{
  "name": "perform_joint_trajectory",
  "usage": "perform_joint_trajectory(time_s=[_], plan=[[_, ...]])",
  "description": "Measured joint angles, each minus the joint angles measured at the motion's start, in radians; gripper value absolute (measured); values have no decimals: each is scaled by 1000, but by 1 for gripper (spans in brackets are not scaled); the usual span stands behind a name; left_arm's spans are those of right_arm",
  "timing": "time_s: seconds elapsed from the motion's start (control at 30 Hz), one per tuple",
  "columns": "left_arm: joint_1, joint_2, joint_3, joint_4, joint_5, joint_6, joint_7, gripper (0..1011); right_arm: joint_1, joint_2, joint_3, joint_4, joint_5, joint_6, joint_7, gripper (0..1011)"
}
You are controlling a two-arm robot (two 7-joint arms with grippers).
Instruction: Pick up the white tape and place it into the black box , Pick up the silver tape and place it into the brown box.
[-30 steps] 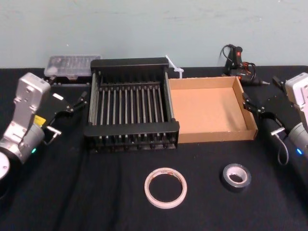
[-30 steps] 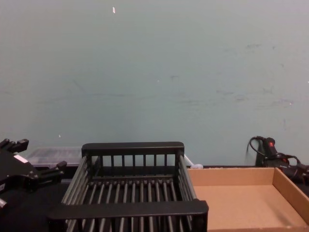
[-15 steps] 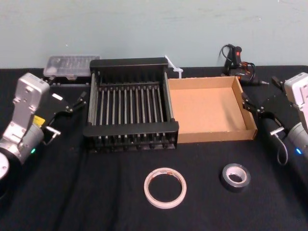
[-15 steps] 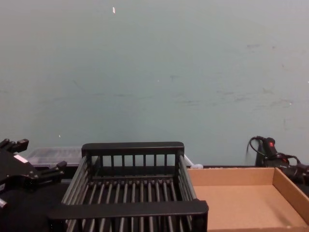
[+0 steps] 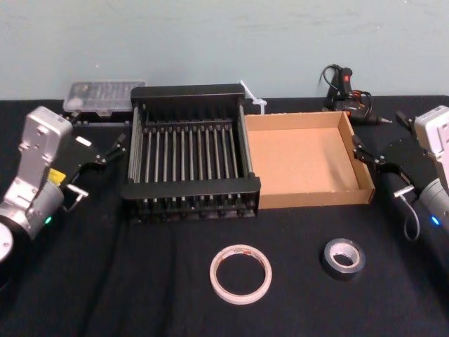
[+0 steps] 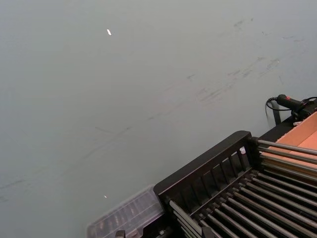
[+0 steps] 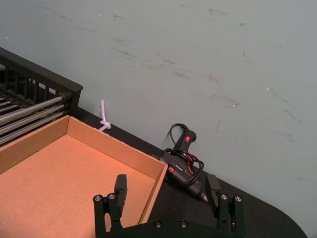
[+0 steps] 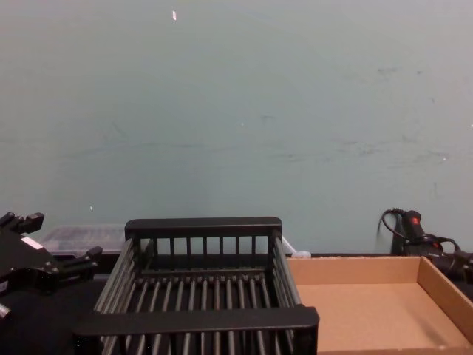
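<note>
White tape [image 5: 240,274] lies flat on the black table [image 5: 105,281], on the robot's side of both grippers, between them and well apart from each. Silver tape [image 5: 344,258] also lies flat, on the robot's side of the right gripper [image 7: 166,191] and inward of it, not touching. Right gripper: fingers spread, holding nothing, at the right wall of the brown box [image 5: 309,199]. Left gripper [image 8: 58,240]: fingers spread, holding nothing, just outside the left side of the black box [image 5: 189,186]. Glue gun [image 7: 184,161] is beyond the right gripper; clear case [image 5: 102,95] is beyond the left.
</note>
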Motion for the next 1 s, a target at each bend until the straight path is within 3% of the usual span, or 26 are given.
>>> perform_joint_trajectory(time_s=[0.7, 1.0], plan=[[0, 0, 0, 0, 0, 0, 0, 1001, 0, 0, 0, 0, 0, 0, 0, 1002], [0, 0, 0, 0, 0, 0, 0, 1002, -29, 8, 37, -48, 5, 8, 27, 1002]])
